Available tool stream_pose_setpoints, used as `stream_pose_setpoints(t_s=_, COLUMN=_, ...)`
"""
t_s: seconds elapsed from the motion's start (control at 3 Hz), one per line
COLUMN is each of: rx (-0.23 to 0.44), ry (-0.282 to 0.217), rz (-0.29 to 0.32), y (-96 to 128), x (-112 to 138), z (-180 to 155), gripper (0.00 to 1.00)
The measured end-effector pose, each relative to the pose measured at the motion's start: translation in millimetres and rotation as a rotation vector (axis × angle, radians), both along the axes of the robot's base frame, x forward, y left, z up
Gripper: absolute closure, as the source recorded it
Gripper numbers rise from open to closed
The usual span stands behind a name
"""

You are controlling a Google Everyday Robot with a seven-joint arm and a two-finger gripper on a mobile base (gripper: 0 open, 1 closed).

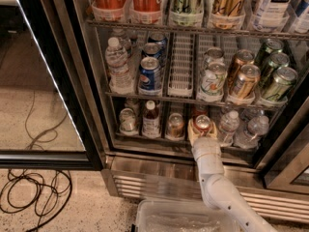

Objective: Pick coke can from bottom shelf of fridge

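The fridge (91, 105) stands open with wire racks of drinks. On the bottom shelf (145, 140) a red coke can (203, 123) with a silver top stands in a middle lane. My gripper (203, 130) reaches in from below on a white arm (212, 178). Its fingers (192, 130) hug both sides of the can, shut on it, and the can still rests on the rack. Another red can stands behind it, mostly hidden.
A copper-gold can (175, 126), a small bottle (151, 120) and a silver can (127, 120) stand left of the coke can, water bottles (228, 127) to its right. Blue Pepsi cans (149, 75) are on the rack above. The glass door (43, 81) is open at left; cables (34, 197) and a plastic bin (183, 219) lie on the floor.
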State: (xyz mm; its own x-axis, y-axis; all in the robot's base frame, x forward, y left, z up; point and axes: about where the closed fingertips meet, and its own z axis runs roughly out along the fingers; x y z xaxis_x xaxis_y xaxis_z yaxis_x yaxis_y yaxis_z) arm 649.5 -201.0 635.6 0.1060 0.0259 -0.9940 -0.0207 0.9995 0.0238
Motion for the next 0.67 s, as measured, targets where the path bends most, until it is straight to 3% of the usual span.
stream_pose_setpoints(t_s=0.33, rx=0.038, ry=-0.053, rz=-0.002, y=-6.8, x=-12.5, z=27.1, gripper=1.0)
stream_pose_setpoints(t_s=0.67, rx=0.062, ry=-0.071, rz=0.019, y=-8.0, x=-24.4, z=45.6, gripper=1.0)
